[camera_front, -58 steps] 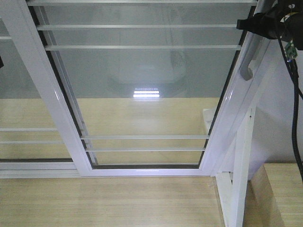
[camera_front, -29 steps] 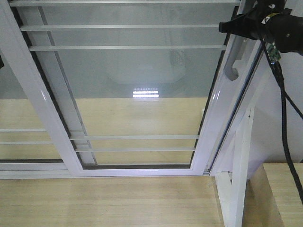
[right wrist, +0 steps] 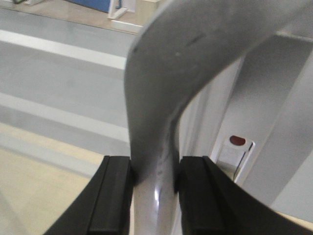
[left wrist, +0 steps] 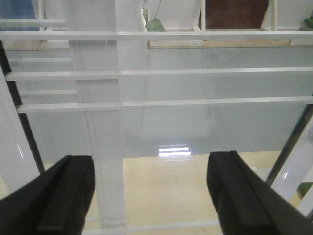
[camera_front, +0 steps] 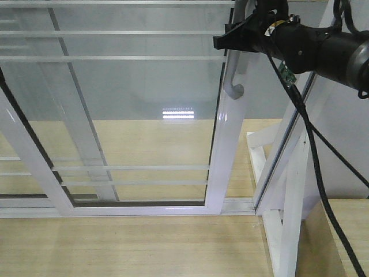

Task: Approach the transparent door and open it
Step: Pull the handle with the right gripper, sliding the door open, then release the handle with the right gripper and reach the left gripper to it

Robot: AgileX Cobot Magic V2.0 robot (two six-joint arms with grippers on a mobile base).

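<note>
My right end effector grips the handle of the glass door, whose pane lies to its left, so I judge I'm mid-opening and need a steady leftward pull; my left end effector hangs wide.

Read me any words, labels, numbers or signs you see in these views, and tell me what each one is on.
No text can be read in any view.
On the transparent door and its grey handle: no label or marking.
On the small green board on the right arm: too small to read, if it has any print.
On the white bracket: only a plain red mark, no letters.
</note>
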